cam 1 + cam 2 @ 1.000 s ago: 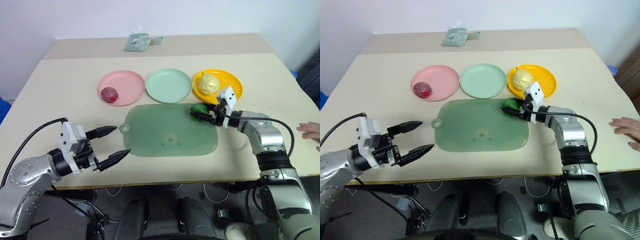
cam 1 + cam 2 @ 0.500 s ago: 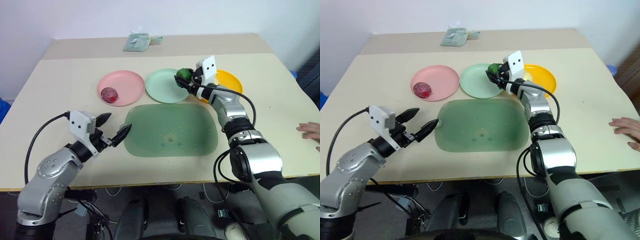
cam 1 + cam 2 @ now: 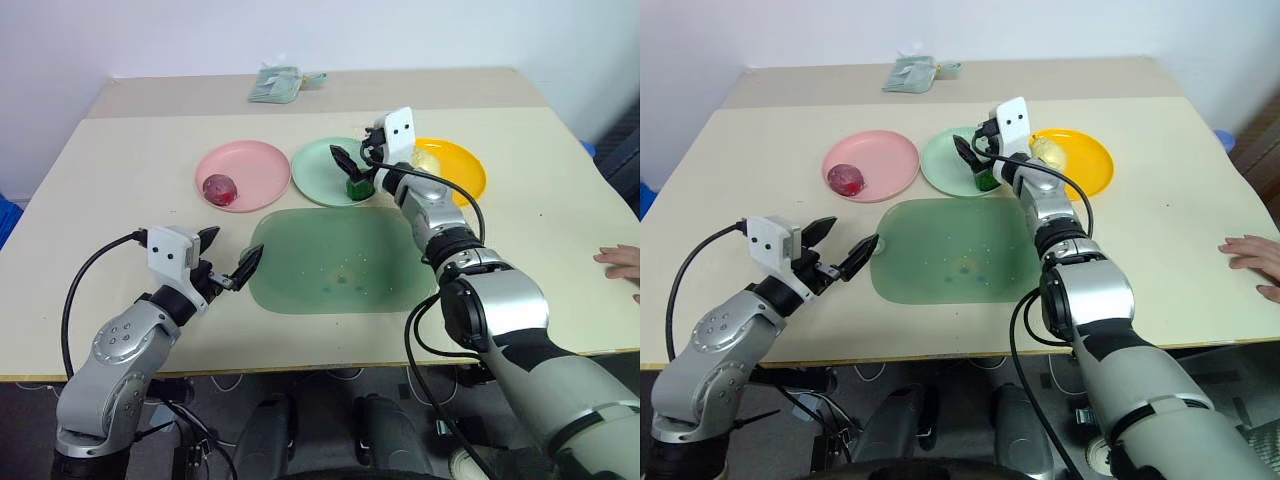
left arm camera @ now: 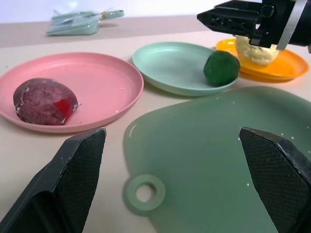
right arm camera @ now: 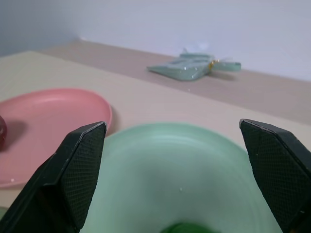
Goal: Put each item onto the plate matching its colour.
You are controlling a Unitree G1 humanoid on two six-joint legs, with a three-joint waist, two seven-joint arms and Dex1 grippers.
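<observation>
The right gripper (image 3: 352, 165) hangs with fingers spread over the mint plate (image 3: 325, 172), where the green ball (image 4: 221, 68) rests near the rim, free of the fingers. The red fruit (image 3: 218, 188) lies on the pink plate (image 3: 250, 163) and the pear (image 3: 1047, 150) on the yellow plate (image 3: 1090, 165). The left gripper (image 3: 228, 259) waits spread wide just beside the green mat (image 3: 340, 265).

It looked like a lab or test room: a plain beige desk (image 3: 120, 170) stood against a bare white wall (image 3: 200, 35), loose cables (image 3: 330, 375) hung underneath, and toy-sized plates (image 3: 242, 175) served as props.
</observation>
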